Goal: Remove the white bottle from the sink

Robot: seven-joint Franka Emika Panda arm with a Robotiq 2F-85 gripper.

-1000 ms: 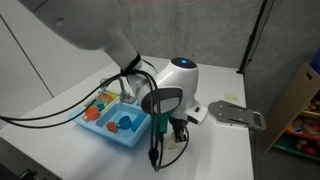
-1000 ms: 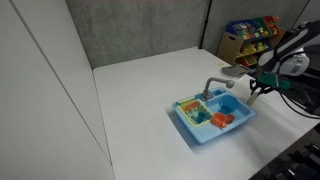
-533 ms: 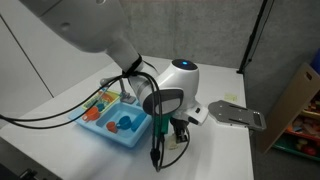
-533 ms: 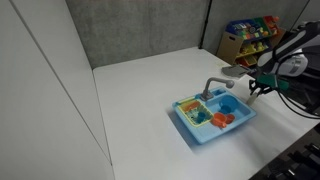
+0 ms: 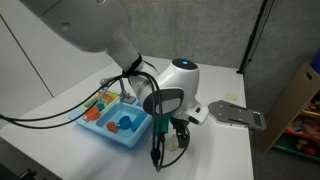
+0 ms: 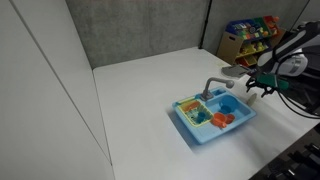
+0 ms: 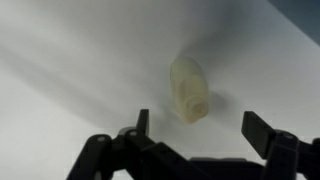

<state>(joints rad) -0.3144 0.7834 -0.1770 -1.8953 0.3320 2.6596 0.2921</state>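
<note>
The white bottle point(image 7: 187, 90) lies on its side on the white table, outside the sink, seen from above in the wrist view. My gripper point(image 7: 200, 122) hangs just over it, open, one finger on each side of the bottle and neither touching it. In both exterior views the gripper point(image 5: 178, 131) point(image 6: 262, 88) stands low over the table beside the light-blue sink point(image 5: 105, 136) point(image 6: 195, 136) with its grey faucet point(image 6: 214, 86). The bottle itself shows below the fingers in those views.
Orange and blue toy pieces point(image 5: 124, 122) lie in the sink compartments. A flat grey plate-like device point(image 5: 236, 114) rests on the table behind the gripper. A shelf of colourful toys point(image 6: 250, 34) stands beyond the table. The table edge runs close to the gripper.
The fingers have spread apart in an exterior view, above the bottle. The arm and the sink have stayed where they were.
</note>
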